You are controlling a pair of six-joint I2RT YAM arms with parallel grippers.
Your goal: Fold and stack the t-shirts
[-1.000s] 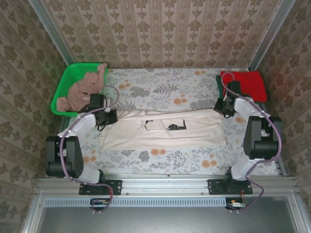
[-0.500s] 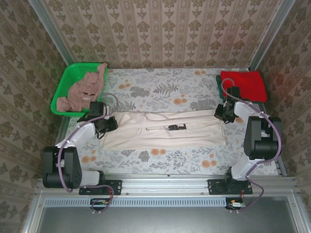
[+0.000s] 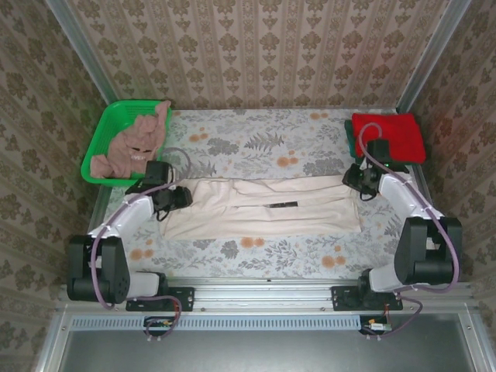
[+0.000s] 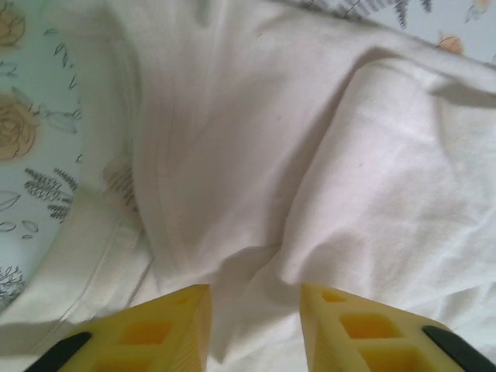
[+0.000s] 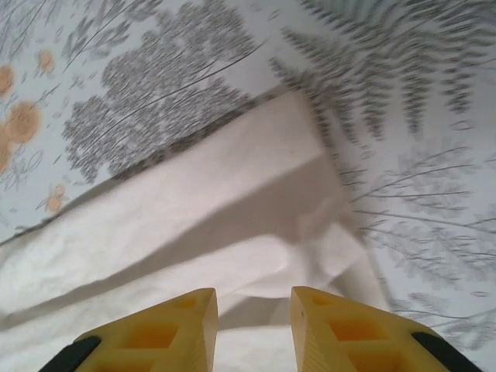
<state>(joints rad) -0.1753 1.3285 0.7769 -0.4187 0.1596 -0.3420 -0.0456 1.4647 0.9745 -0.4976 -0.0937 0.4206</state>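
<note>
Plainly, the cream shirt [image 3: 263,208] is light, limp cloth. It lies as a long folded band across the middle of the surface [image 3: 256,143]. I judge it will sag and slip layer over layer rather than hold a crease. The best hold is therefore at the two ends, pinching through every layer near a corner.

The left arm bends in from its base, with the left tool [image 3: 184,197] low over the band's left end. In its wrist view the fingers [image 4: 174,325] stand spread, with a soft ridge of cloth rising between them.

The right arm reaches along the right edge, and the right tool [image 3: 350,180] is at the band's far right corner. Its fingers [image 5: 178,325] are likewise spread just above the folded edge, pinching nothing. The red shirt [image 3: 391,136] lies beyond.
</note>
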